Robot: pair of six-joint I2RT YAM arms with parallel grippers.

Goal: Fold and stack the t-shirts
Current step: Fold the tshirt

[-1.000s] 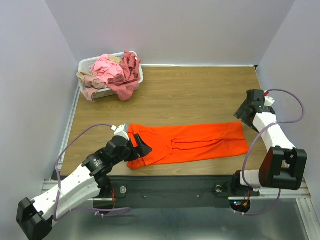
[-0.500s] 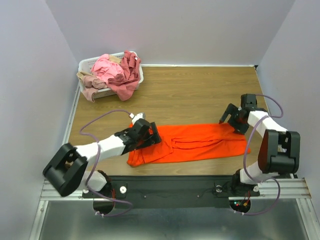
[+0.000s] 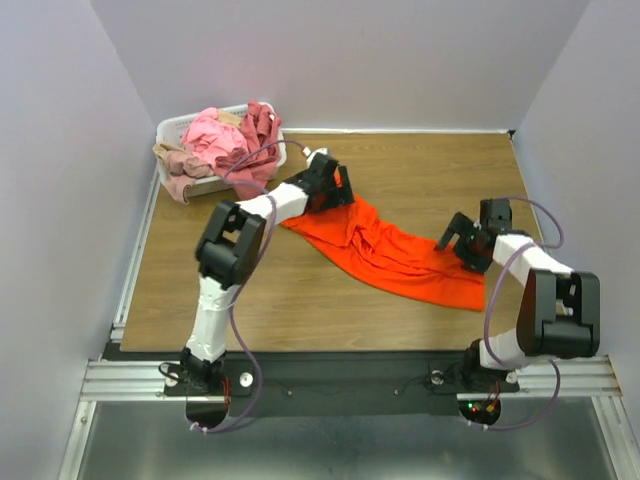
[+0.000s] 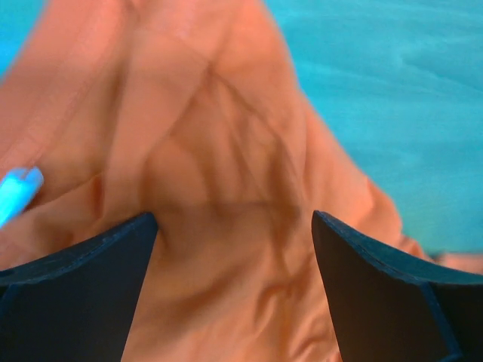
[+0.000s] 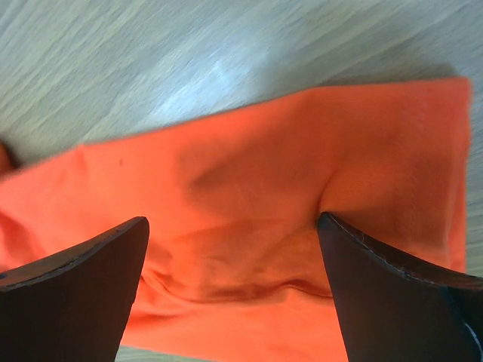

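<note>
Orange t-shirt lies stretched diagonally mid-table, long axis far-left to near-right; far end is under left gripper's open fingers, near end under right gripper's open fingers; no writing is seen.

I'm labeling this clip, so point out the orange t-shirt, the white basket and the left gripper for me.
orange t-shirt (image 3: 395, 255): top external view, middle of the stretched cloth.
white basket (image 3: 172, 127): top external view, bare far-left rim.
left gripper (image 3: 335, 190): top external view, fingertips at the shirt's far end.
</note>
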